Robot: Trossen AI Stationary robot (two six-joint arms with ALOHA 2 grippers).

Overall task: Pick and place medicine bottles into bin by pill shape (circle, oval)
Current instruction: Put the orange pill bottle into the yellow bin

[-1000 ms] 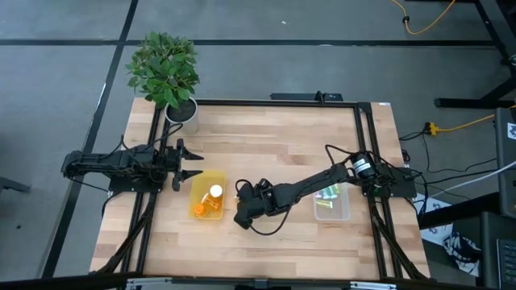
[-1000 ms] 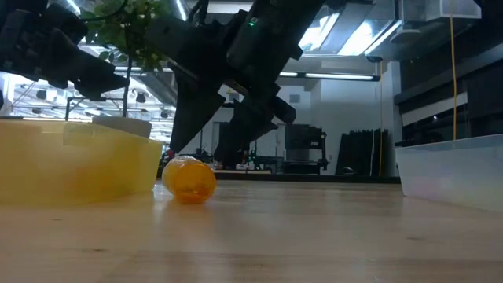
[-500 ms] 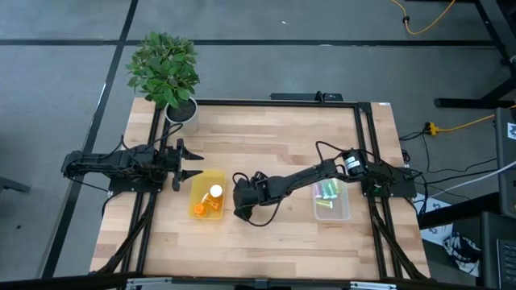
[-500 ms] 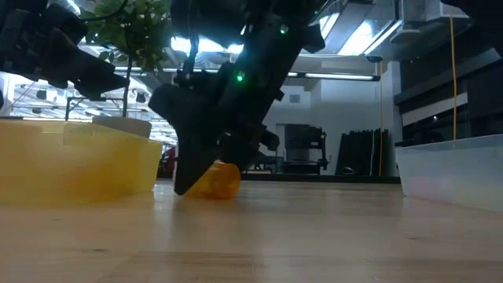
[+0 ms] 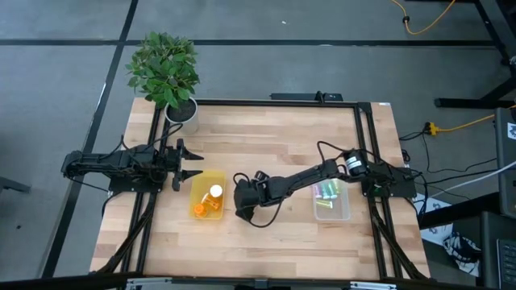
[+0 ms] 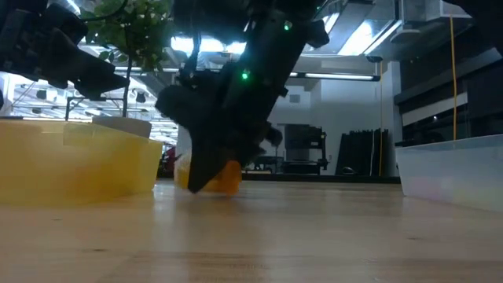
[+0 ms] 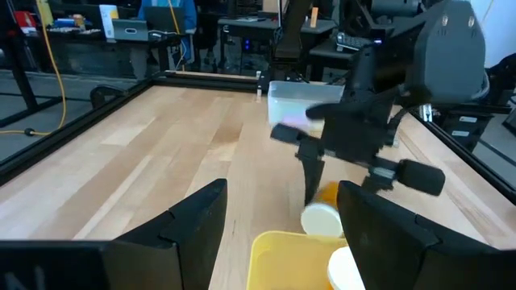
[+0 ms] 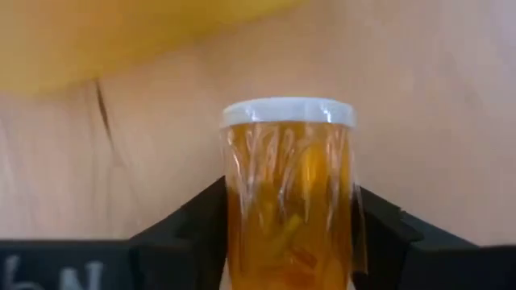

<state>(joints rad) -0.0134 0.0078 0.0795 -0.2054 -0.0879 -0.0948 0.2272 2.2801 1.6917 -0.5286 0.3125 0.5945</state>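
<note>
Translucent orange cylindrical medicine bottle with white cap (image 8: 288,201) lies on wooden bench (image 5: 274,133), just beside translucent yellow shallow plastic bin (image 5: 197,192). My right pincer (image 5: 242,201) straddles bottle body, fingers (image 8: 184,234) touching both sides: grasping bottle, I judge. Squeeze firm, centred on body, lift straight, clear bin wall. My left pincer (image 5: 187,163) waits released near bin.

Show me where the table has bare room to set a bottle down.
Free: the wooden table between the potted plant and the clear plastic bin, plus the front strip. Crowded: beside the yellow plastic bin, where the right gripper straddles an orange medicine bottle.
</note>
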